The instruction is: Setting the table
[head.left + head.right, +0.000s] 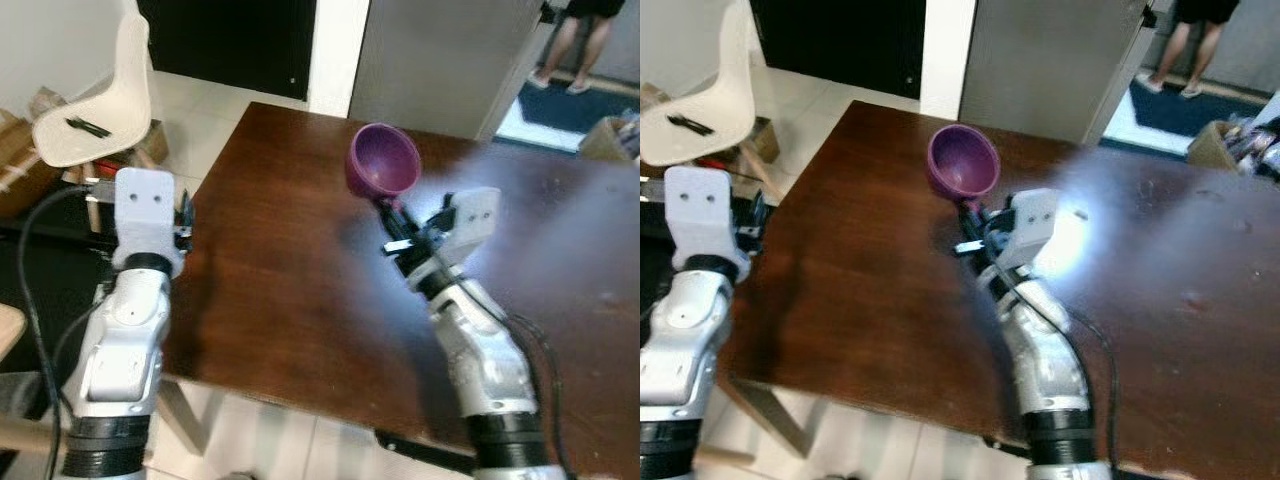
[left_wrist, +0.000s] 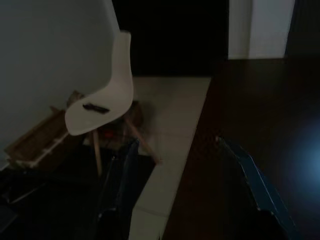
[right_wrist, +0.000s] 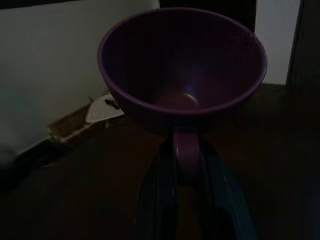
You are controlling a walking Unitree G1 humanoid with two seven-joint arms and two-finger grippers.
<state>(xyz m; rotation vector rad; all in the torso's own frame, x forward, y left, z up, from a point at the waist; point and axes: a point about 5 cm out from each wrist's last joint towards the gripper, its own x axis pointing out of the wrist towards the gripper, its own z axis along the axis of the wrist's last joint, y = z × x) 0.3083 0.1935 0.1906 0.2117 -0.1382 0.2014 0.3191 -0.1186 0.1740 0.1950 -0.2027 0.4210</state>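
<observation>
My left gripper (image 1: 185, 215) hangs spread open off the table's left edge. My right gripper (image 1: 392, 222) is over the dark wooden table (image 1: 280, 290), clamped on the handle of a purple cup (image 1: 382, 161), holding it above the tabletop, tipped. Farther left is a white chair (image 1: 95, 110).

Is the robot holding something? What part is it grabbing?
Yes. The right gripper holds the purple cup by its handle, above the brown table. The left gripper is open, holding nothing.
</observation>
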